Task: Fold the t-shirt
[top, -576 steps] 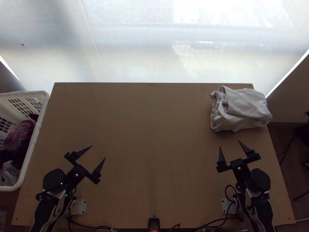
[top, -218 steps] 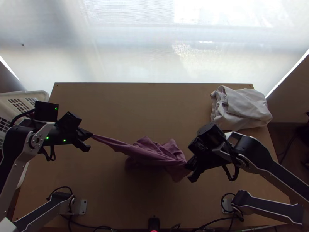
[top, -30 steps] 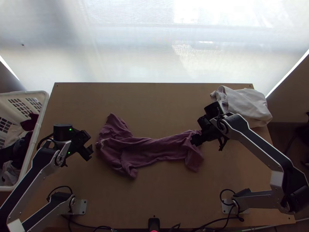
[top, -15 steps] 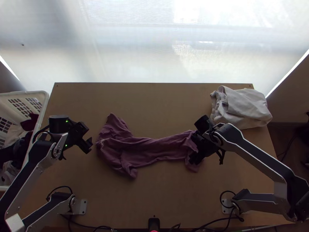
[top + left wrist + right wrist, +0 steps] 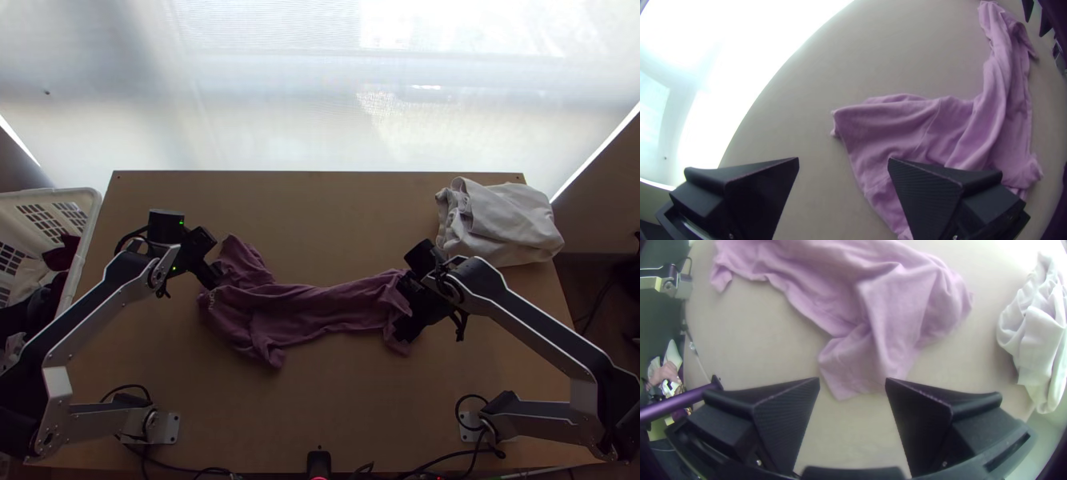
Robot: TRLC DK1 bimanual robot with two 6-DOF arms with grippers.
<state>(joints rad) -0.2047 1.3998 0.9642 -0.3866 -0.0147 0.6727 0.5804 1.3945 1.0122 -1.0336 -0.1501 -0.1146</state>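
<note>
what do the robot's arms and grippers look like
The left arm and right arm have silver-grey links with black panels, joints and cables; green lights dot the left one. The left gripper and right gripper have wide black wedge-shaped fingers.

The top view looks steeply down from high over the near edge of the table (image 5: 320, 216), far enough off to take in its whole top. The left wrist view looks from close over one end of the t-shirt (image 5: 320, 310), slanting along it toward its other end; the right wrist view looks down from close over that other end. All three share the t-shirt; top and right wrist views share the white cloth (image 5: 512, 224)
</note>
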